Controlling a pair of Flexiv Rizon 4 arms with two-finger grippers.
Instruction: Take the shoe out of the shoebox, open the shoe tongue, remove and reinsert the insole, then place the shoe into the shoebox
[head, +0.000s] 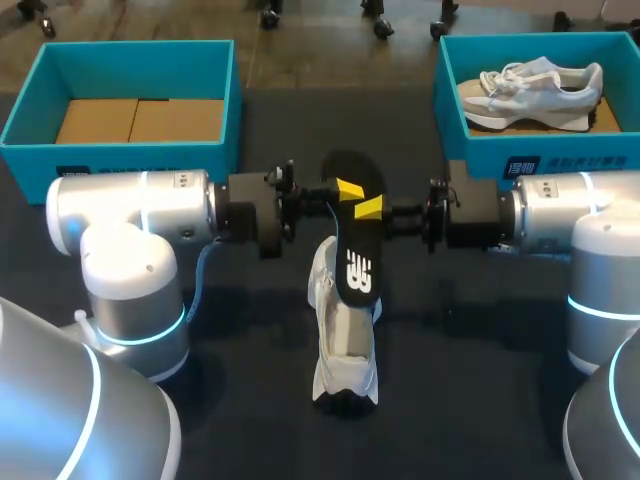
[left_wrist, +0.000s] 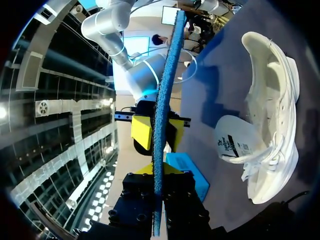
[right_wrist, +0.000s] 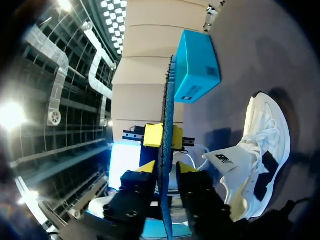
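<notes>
One blue shoebox (head: 140, 155) stands at far left, only its cardboard floor showing. Left gripper (head: 348, 190) is clamped on one end of the insole (head: 358, 265) – held logo face up, above the white shoe (head: 345, 345). That shoe lies on the dark table (head: 480, 330) at centre, tongue folded out. Right gripper (head: 370, 208) pinches the same end of the insole from the opposite side – fingers closed on it. Right shoebox (head: 560, 155) holds a second shoe (head: 530, 90)

High rear head view; 2 close opposed wrist views, common insole (head: 358, 268)
</notes>
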